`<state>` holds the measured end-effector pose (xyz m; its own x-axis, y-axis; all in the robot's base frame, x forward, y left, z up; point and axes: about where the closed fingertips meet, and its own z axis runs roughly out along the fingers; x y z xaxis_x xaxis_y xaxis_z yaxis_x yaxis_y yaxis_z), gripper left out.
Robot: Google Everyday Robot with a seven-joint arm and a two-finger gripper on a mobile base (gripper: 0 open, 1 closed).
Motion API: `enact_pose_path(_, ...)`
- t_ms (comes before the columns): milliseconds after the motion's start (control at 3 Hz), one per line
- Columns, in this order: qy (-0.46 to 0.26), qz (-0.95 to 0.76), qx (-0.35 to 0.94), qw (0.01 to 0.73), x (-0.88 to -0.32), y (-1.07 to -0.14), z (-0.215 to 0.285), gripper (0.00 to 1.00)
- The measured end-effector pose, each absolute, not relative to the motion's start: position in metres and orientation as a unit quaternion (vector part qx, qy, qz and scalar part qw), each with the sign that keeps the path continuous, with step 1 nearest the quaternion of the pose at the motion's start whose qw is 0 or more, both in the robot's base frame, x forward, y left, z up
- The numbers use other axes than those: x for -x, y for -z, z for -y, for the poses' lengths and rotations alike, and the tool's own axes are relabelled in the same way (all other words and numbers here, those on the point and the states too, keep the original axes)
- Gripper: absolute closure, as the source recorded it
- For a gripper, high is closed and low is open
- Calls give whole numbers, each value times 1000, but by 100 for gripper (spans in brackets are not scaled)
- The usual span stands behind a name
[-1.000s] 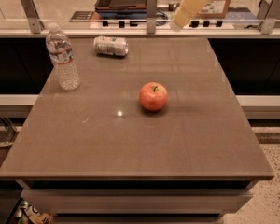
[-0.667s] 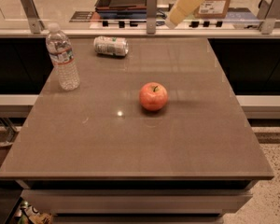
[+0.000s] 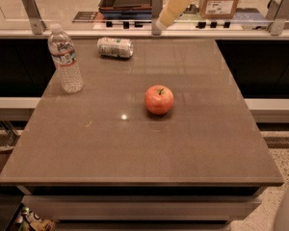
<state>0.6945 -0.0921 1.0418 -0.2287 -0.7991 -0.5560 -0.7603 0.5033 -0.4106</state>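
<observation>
Three things on the bench (image 3: 135, 148): water bottle (image 3: 65, 59) far left of the apple (image 3: 159, 99), can (image 3: 115, 47) on its side behind and left of it. The claw (image 3: 166, 16) has slid leftward, now high behind the apple and nearest the can, its arm slanting down-left. Whether its fingers are apart or together, I cannot tell.

- table (image 3: 135, 148): smooth, faintly glossy top
- gripper (image 3: 162, 21), over the table's far edge: matt cream plastic
- can (image 3: 115, 47): shiny metal
- bottle (image 3: 65, 59): clear plastic
- apple (image 3: 159, 100): glossy skin
</observation>
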Motion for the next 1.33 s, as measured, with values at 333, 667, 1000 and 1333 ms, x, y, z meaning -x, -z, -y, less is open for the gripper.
enact_pose_path(333,39,-786,509,348,-705,-1033,70,0)
enact_pose_path(667,47,-799,477,363,-727,-1027,35,0)
enact_pose_path(1000,48,-798,479,361,-728,-1027,34,0)
enact_pose_path(1333,56,-797,492,346,-737,-1028,26,0)
